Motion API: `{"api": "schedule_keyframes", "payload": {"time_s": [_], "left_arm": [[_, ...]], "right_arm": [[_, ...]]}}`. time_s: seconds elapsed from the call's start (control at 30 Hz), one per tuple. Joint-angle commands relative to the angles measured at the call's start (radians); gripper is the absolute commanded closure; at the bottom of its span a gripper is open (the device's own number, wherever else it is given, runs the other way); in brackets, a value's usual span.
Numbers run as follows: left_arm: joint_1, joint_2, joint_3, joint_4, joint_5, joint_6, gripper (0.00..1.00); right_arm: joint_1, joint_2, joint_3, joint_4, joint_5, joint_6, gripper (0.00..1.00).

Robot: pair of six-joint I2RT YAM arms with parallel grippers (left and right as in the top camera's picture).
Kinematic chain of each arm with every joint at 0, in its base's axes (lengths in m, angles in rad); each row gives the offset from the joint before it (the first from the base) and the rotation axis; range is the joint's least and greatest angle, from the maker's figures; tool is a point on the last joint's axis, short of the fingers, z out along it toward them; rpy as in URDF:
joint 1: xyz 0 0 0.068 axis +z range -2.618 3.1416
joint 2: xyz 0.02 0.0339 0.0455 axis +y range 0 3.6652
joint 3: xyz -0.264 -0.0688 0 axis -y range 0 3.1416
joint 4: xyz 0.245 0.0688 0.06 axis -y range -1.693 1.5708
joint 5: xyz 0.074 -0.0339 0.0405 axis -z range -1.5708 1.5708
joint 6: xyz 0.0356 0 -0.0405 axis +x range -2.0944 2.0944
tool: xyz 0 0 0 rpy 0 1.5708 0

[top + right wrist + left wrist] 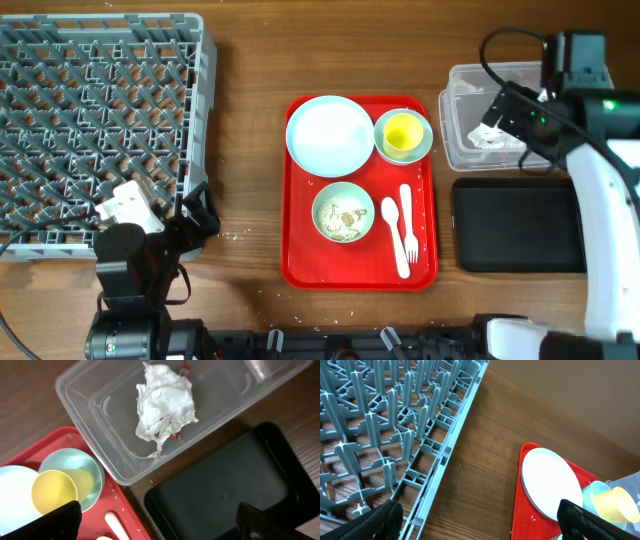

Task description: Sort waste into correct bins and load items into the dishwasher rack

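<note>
A crumpled white tissue (165, 402) lies in the clear tub (460, 150), with a bit of red wrapper (185, 367) under it. The black tray (518, 225) lies in front of the tub. My right gripper (160, 527) hangs open and empty above the tub's near edge; it also shows in the overhead view (497, 108). On the red tray (300, 265) are a pale plate (328, 135), a yellow cup (402, 133) in a pale bowl, a bowl with food scraps (343, 212), and a white spoon (392, 235) and fork (408, 215). My left gripper (480, 527) is open and empty by the grey rack (95, 120).
Rice grains are scattered on the wooden table near the red tray's front and left sides. The rack's front right corner (445, 455) is close to my left gripper. Cables run over the rack's front edge and above the clear tub.
</note>
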Motion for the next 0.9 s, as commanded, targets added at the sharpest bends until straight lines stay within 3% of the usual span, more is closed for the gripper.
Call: {"api": "schedule_keyframes", "payload": {"time_s": [0.0, 0.3, 0.5, 0.87], "left_arm": [[0.005, 0.0, 0.016, 0.003, -0.01, 0.019, 0.0], [0.005, 0.0, 0.016, 0.003, -0.01, 0.019, 0.0], [0.005, 0.0, 0.016, 0.003, -0.01, 0.019, 0.0], [0.005, 0.0, 0.016, 0.003, -0.01, 0.019, 0.0]], "right_arm": [[-0.002, -0.056, 0.005, -0.042, 0.038, 0.044, 0.0], [-0.002, -0.119, -0.002, -0.111, 0.043, 0.051, 0.0], [-0.002, -0.198, -0.135, -0.054, 0.059, 0.051, 0.0], [-0.002, -0.238, -0.147, -0.062, 0.073, 0.071, 0.0]]}}
